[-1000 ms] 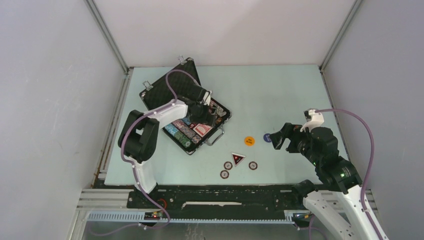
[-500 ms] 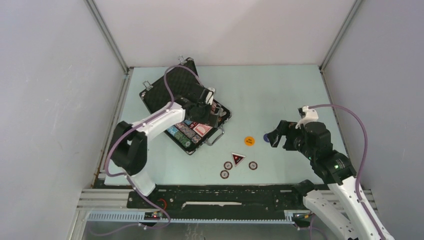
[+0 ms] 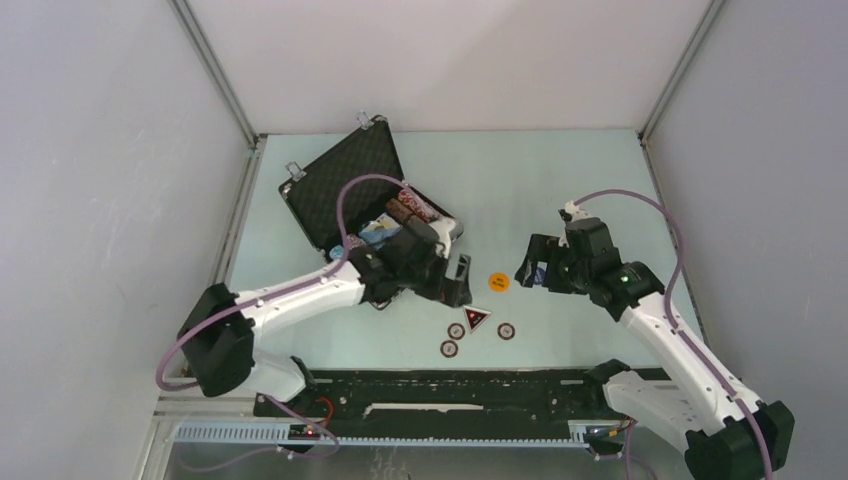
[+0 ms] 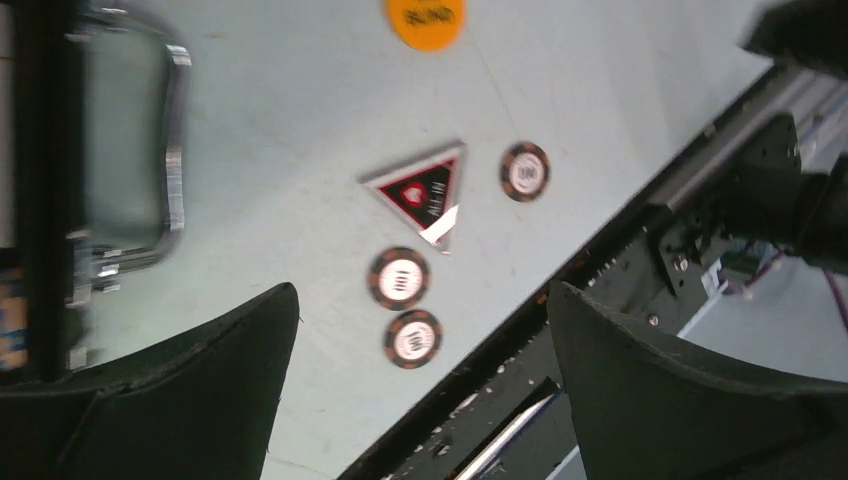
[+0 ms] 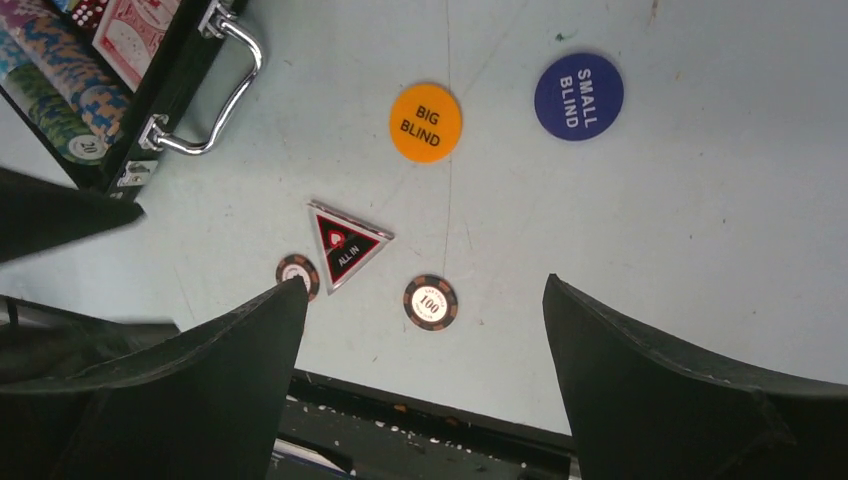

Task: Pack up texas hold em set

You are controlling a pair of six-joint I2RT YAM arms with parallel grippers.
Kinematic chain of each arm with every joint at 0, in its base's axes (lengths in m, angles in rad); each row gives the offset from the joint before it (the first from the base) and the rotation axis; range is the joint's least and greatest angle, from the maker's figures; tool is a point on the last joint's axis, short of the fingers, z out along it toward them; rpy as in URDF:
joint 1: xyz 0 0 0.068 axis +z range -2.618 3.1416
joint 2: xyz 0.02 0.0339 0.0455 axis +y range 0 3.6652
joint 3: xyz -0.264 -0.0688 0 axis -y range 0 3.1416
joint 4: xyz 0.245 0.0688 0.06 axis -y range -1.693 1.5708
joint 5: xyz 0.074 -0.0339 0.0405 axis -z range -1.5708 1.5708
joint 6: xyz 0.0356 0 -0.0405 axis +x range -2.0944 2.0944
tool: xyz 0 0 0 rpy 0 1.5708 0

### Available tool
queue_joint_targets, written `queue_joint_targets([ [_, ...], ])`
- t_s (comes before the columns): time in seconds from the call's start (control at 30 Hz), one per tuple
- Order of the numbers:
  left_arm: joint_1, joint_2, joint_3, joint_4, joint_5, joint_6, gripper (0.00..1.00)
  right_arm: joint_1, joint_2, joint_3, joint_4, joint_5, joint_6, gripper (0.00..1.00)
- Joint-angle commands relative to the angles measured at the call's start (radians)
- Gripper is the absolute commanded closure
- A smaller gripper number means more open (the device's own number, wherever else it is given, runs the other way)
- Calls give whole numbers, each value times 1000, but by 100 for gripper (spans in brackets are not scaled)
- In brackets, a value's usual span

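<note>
Case: the black case [image 3: 345, 185] lies open at the far left of the table [image 3: 580, 180], with its lid tipped back and its silver handle [image 5: 205, 100] facing the loose pieces.
Inside the case: rows of coloured chips [image 5: 55, 85] sit beside a red deck [image 5: 135, 30].
Buttons: the orange button [image 3: 499, 282] lies right of the handle. The blue button [image 5: 578, 96] lies a little further right. Both are flat on the table, apart from each other.
Marker: the triangular marker [image 3: 476, 318] lies nearer the front edge than the orange button.
Loose chips: one chip [image 3: 506, 331] lies just right of the marker. A second chip [image 3: 456, 330] lies just left of it. A third chip [image 3: 449, 348] lies nearest the front edge.
Left gripper: the left gripper [image 4: 420, 300] hangs above the table between the handle and the marker. Its jaws are spread wide and hold nothing.
Right gripper: the right gripper [image 5: 422, 288] hovers over the area around the blue button. Its jaws are also wide apart and empty.
</note>
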Motion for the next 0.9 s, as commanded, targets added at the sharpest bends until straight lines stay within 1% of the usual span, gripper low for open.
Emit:
queue_joint_targets([
  [0.0,-123,70,50,31,-105,-42,0,-20,0,5,15,22,62,2],
  [0.07,-170,146,103,-4,-154,-26,0,-36,-37,9,5,41,82,2],
  [0.13,-202,225,162,-35,-190,7,0,-47,-102,22,-23,100,87,2],
  [0.27,-230,370,285,-111,-231,58,0,-66,-283,65,-65,148,76,2],
  [0.37,-243,437,344,-124,-240,81,0,-85,-369,92,-82,143,51,1],
  [0.53,-252,512,420,-188,-270,120,1,-94,-412,93,-110,147,19,0],
  [0.8,-259,562,424,-198,-270,133,0,-95,-456,90,-114,159,7,0],
  [0.87,-261,571,425,-197,-271,130,2,-95,-466,86,-109,160,4,0],
])
